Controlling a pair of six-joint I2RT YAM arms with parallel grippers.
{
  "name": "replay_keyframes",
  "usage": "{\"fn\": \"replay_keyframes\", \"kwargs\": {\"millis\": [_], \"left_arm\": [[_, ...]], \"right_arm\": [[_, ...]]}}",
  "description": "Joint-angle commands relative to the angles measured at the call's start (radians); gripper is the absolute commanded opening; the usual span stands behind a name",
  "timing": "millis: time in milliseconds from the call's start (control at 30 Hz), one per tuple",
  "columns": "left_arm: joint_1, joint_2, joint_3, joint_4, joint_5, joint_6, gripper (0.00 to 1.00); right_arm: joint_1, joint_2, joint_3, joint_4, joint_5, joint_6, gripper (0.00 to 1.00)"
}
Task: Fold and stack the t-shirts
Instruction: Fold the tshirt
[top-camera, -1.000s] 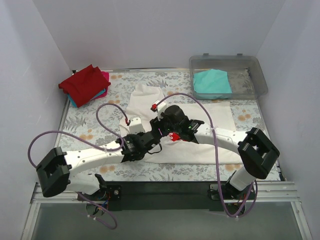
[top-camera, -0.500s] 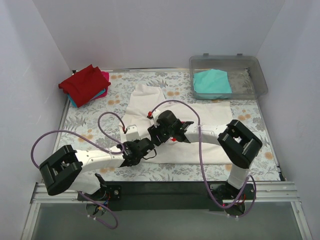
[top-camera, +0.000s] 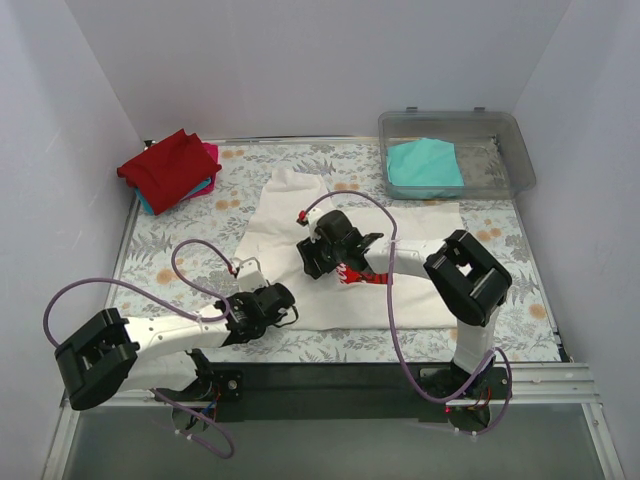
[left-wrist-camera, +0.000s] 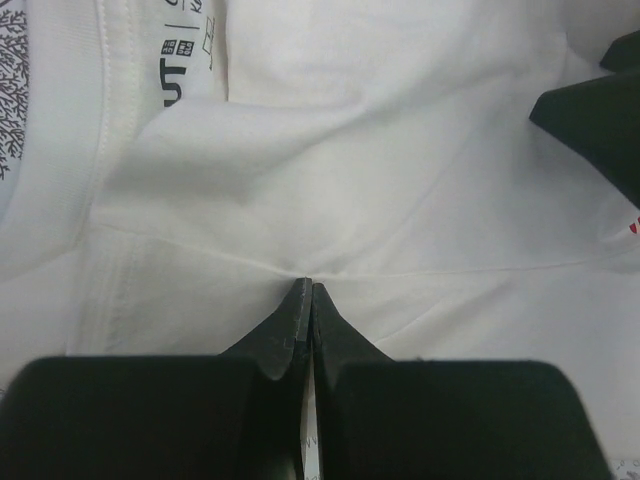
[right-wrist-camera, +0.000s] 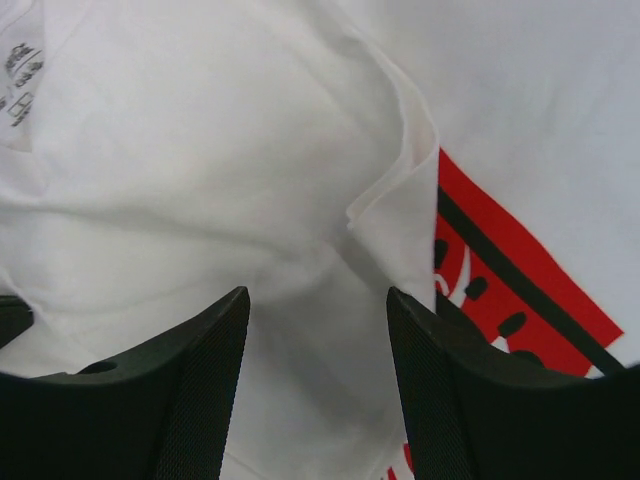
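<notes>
**Overhead and wrist views of two arms at a garment.** A white soft-knit t-shirt (top-camera: 300, 205) with a red square print (top-camera: 358, 276) lies spread and slightly rumpled across the middle of a table covered in a pale floral-patterned cloth (top-camera: 160, 250). The left gripper (top-camera: 282, 304) sits low at the near edge of the white t-shirt. In its wrist view the two black wedge-shaped fingers (left-wrist-camera: 285, 340) are pressed tightly together, their tips nipping a thin ridge of fabric from which fine creases run out to either side. Beyond them appear the stitched neckband (left-wrist-camera: 105, 110) and a printed grey size label (left-wrist-camera: 185, 45). The right gripper (top-camera: 314, 262) hovers over the centre of the garment, just beside the print. Its finely ribbed black fingers (right-wrist-camera: 200, 390) stand spread apart, closed on nothing, and frame a raised, curled flap of cloth (right-wrist-camera: 395, 200). This flap overlaps the red panel (right-wrist-camera: 510, 290), which carries a black stripe and black marks. At the far left corner rests a stack of folded tees, with a red one (top-camera: 165, 168) on top and pink (top-camera: 211, 152) and blue (top-camera: 150, 205) edges showing beneath. At the far right, a folded teal t-shirt (top-camera: 425, 166) lies inside a clear, rectangular plastic bin (top-camera: 520, 165).
</notes>
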Motion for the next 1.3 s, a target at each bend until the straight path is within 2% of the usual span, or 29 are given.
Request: {"fn": "replay_keyframes", "kwargs": {"millis": [0,133,333,500,667,767,800,933,1267], "left_arm": [[-0.012,-0.002,-0.034,-0.109,0.065,-0.035,0.00],[-0.013,-0.007,-0.034,-0.121,0.069,-0.041,0.00],[-0.013,-0.031,-0.031,-0.140,0.054,-0.046,0.00],[-0.013,-0.035,0.100,-0.152,-0.046,0.044,0.00],[-0.012,0.051,0.213,0.014,-0.080,0.193,0.00],[-0.004,0.145,0.239,0.120,-0.077,0.288,0.00],[0.004,0.174,0.241,0.191,-0.064,0.325,0.00],[0.018,0.335,0.282,0.221,-0.061,0.333,0.00],[0.033,0.309,0.123,0.248,0.015,0.262,0.00]], "right_arm": [[-0.037,0.015,0.033,0.012,0.055,-0.003,0.52],[-0.076,0.007,0.034,0.004,0.151,-0.020,0.52],[-0.092,-0.099,0.025,-0.020,0.216,-0.051,0.52],[-0.092,-0.273,-0.100,-0.055,0.289,-0.026,0.52],[-0.092,-0.436,-0.283,-0.107,0.375,0.052,0.53],[-0.098,-0.482,-0.335,-0.120,0.395,0.087,0.53],[-0.098,-0.484,-0.357,-0.120,0.394,0.095,0.53],[-0.100,-0.461,-0.387,-0.127,0.351,0.115,0.53],[-0.061,-0.378,-0.446,-0.131,0.289,0.178,0.51]]}}
